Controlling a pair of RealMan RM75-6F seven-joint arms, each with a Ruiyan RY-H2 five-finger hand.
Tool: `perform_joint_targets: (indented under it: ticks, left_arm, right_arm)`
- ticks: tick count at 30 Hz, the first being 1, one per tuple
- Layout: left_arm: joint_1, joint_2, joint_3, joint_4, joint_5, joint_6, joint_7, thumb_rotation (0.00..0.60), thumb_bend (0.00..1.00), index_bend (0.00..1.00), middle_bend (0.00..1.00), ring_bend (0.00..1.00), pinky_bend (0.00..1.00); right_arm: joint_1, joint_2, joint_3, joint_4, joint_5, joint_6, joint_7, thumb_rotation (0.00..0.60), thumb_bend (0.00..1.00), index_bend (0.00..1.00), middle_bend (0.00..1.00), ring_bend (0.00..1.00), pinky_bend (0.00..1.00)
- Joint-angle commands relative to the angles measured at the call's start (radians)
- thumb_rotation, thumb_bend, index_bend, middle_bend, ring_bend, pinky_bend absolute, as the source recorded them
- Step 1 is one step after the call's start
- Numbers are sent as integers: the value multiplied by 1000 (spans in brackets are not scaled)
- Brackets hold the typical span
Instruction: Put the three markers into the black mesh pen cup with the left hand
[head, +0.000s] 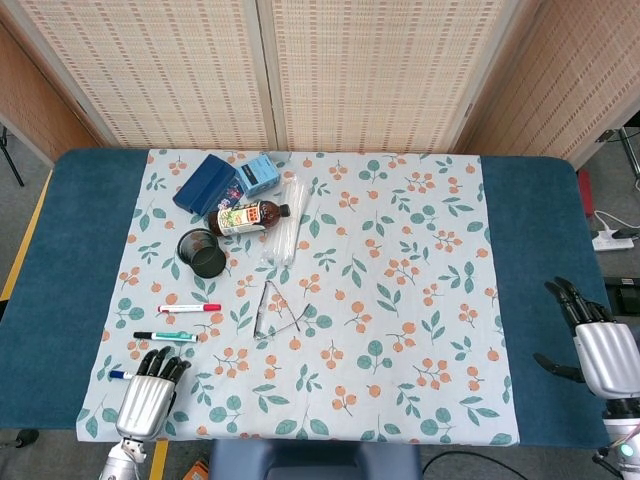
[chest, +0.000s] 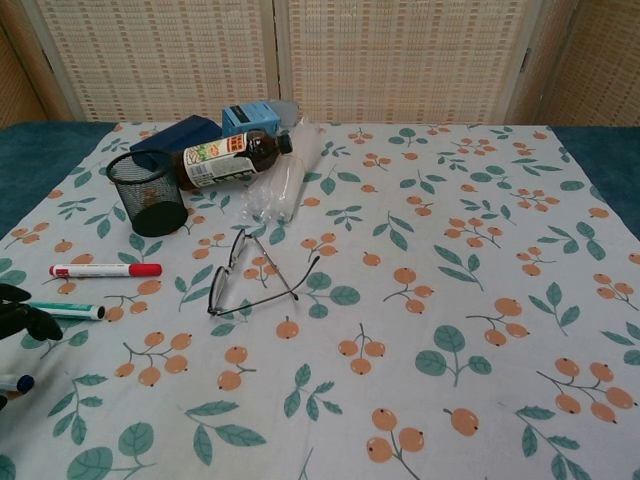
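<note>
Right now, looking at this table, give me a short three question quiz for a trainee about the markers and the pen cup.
1. True or false: the red-capped marker already stands inside the black mesh pen cup.
2. Which marker lies nearest the left hand? A) red-capped B) green marker C) blue-capped marker
3. Fill in: the folded eyeglasses lie on the floral ____.

Key
1. False; it lies flat on the cloth, and no marker shows in the cup.
2. C; its end shows beside the fingers, the rest hidden under the hand.
3. Tablecloth.
</note>
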Motion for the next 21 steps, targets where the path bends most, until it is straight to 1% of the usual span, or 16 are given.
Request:
perform_joint_targets:
  ticks: [1, 6, 21]
  left_arm:
    - [-2, -11, -20, 25, -18, 1, -13, 600, 282, 354, 358, 163, 198]
    - [2, -32, -36, 77, -42, 4, -29, 600, 283, 365, 382, 176, 205]
    - [15, -81, -35, 175, -65, 12, -62, 600, 282, 404, 405, 178, 206]
  right_arm:
    - [0, 0, 1, 0, 2, 0, -1, 600, 0, 113, 61, 243, 289]
    - [-1, 0, 1, -1, 0, 2, -2, 600, 0, 114, 61, 244, 289]
    - [-2, -1, 1, 1, -2, 7, -3, 600, 0, 114, 61, 243, 289]
